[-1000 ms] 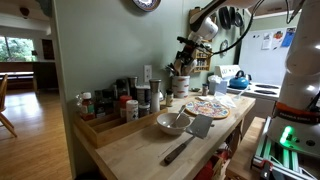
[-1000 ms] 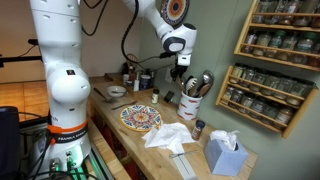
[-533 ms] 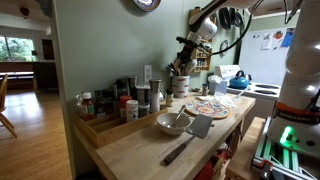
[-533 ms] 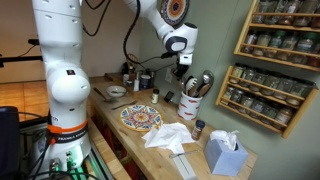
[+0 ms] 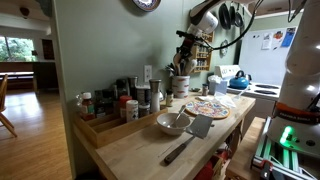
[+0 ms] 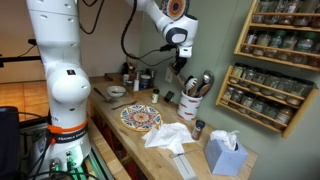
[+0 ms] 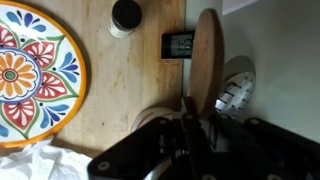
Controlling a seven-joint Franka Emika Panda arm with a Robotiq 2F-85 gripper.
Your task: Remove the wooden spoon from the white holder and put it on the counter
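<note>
Aloft, gripper (image 7: 190,126) clasping wooden spoon (image 7: 207,60)

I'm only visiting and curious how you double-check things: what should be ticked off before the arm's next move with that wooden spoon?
1. Tool above the white holder: ok.
2. Firm grip on the wooden spoon: ok.
3. Spoon fully out of the holder: not yet.
4. Bare counter beside the painted plate to set it on: ok.
5. Slotted utensil close beside the spoon, might snag: not ok.
</note>
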